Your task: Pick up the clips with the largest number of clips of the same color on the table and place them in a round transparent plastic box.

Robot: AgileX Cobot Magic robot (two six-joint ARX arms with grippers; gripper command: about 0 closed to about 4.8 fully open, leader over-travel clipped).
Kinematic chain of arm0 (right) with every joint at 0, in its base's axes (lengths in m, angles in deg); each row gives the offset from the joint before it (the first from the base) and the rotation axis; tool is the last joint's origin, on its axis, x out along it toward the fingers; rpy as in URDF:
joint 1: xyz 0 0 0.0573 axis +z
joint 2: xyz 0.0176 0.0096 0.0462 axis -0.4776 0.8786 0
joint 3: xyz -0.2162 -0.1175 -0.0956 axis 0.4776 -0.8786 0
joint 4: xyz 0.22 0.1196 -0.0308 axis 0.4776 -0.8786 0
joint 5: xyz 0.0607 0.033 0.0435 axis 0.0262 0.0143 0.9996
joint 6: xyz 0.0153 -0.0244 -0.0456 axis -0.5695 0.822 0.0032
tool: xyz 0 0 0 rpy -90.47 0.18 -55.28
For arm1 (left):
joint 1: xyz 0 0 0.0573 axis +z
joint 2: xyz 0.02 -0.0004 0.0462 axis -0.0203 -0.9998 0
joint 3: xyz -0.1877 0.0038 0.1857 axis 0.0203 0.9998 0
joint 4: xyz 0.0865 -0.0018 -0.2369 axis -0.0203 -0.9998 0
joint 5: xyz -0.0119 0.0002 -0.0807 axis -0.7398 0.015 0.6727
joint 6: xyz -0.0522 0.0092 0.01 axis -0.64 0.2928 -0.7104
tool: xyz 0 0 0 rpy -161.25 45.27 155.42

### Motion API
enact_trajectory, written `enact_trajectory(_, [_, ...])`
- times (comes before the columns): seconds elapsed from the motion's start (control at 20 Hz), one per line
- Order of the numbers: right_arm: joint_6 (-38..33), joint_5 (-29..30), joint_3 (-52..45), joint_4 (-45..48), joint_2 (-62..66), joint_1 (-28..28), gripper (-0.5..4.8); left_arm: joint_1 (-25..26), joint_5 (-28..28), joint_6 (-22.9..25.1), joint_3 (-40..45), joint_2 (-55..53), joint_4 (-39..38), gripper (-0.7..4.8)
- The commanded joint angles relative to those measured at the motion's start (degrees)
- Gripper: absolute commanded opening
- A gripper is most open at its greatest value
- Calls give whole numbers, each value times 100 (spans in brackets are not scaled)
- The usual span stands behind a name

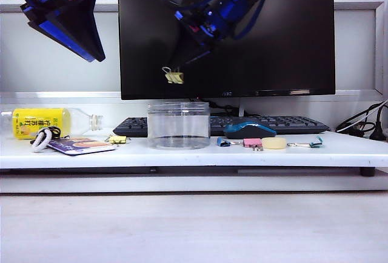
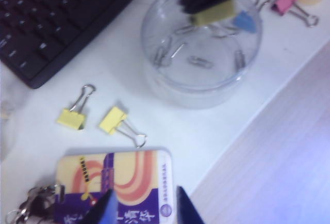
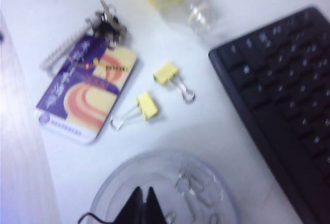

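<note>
The right end effector (image 1: pixel 174 74) hangs high over the round transparent plastic box (image 1: pixel 179 125), its fingers pinched tight on a pale-yellow clip (image 1: pixel 174 77) that dangles by its wire handle right above the open rim. That placing makes sense: held there, the clip should fall straight into the box rather than onto the worktop (image 1: pixel 182 154). From the right wrist view the closed fingertips (image 3: pixel 143 203) sit directly over the box's mouth (image 3: pixel 124 175), with a few bare wire handles lying on its floor.

The left end effector (image 1: pixel 66 23) is raised well above the left end of the worktop, jaws standing partly apart and holding nothing; its fingertips (image 2: pixel 105 208) show over the purple and orange card (image 2: pixel 121 182). It looks parked out of the way, and also poised near the next work.

Two more yellow clips (image 2: pixel 116 121) lie side by side on the worktop, between the card and the box, just in front of the keyboard (image 2: pixel 51 17). They are apart from each other, handles splayed outward, so each should be easy to take singly.

Toward the right end, by the mouse (image 1: pixel 248 129), rest a blue clip (image 1: pixel 223 142), a pink clip (image 1: pixel 252 143) and a teal one (image 1: pixel 315 143), the wrong colours, left alone. A yellow-labelled bottle (image 1: pixel 39 122) lies at the left edge
</note>
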Motion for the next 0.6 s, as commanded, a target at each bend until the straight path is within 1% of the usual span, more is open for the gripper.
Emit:
enact_trajectory(0.05, [-131,-138,20,173,116,-11,-1,0,42,-105,-17,11,26,161])
enact_trajectory(0.25, [-133,-133,17,87,282,-9,1,-2,44,-251,-17,11,22,161])
enact_trajectory(0.3, [-133,-118,17,79,317,-9,24,-4,44,-269,-17,11,22,161])
enact_trajectory(0.4, [-151,-125,17,72,328,-9,124,-7,44,-275,-17,11,22,161])
enact_trajectory(0.6, [-151,-142,17,85,328,-9,127,-7,44,-361,-15,0,33,161])
